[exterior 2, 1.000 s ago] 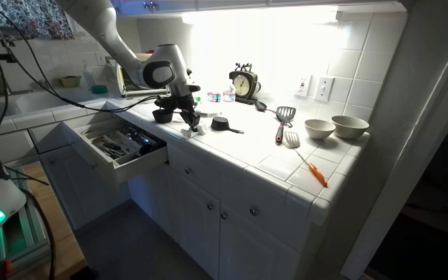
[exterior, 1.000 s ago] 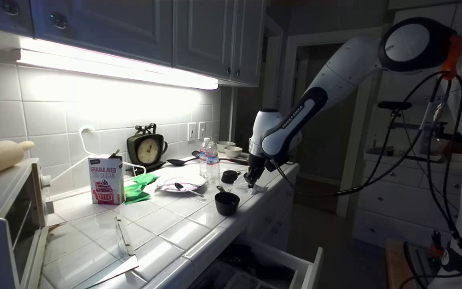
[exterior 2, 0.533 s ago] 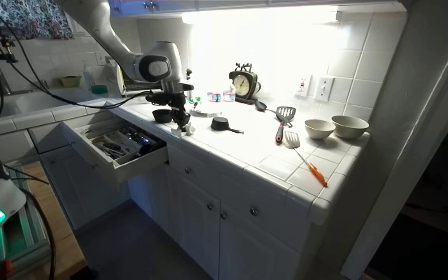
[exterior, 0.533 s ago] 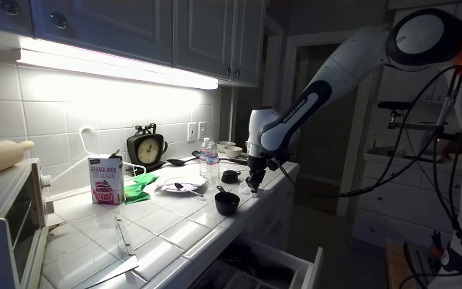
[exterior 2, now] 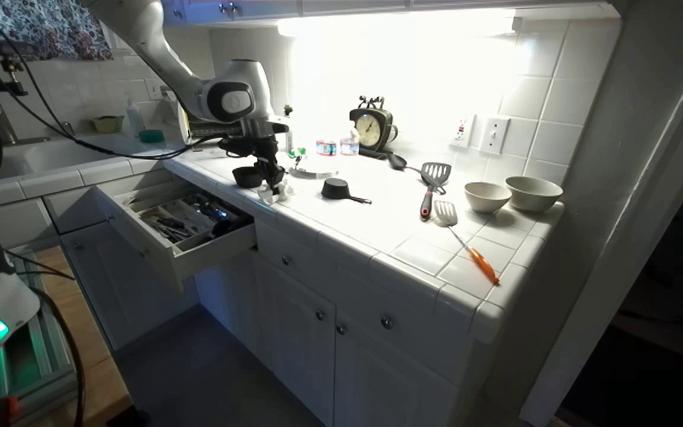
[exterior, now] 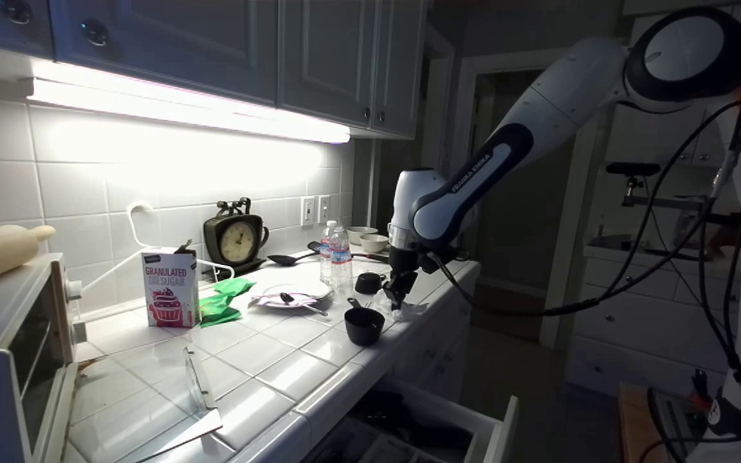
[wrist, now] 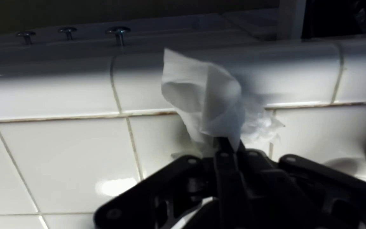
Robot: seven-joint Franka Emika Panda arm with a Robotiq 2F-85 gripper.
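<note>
The white, crumpled paper tissue is in my black two-fingered gripper, which is brought tightly together on one end of it, right by the front edge of the white tiled counter. I judge the step in hand to be handling this tissue low over that edge; the next move calls for a firm pinch and a path clear of the black, round, upright measuring cup near me. Only the wrist view shows the pinch itself and lets me pick out a translucent, crinkled scrap partly behind the tissue; whether the two are joined I cannot tell. That view misses the printed cardboard sugar box toward the counter's back edge and the orange-handled metal spatula by its front end corner, each found in an exterior view.
</note>
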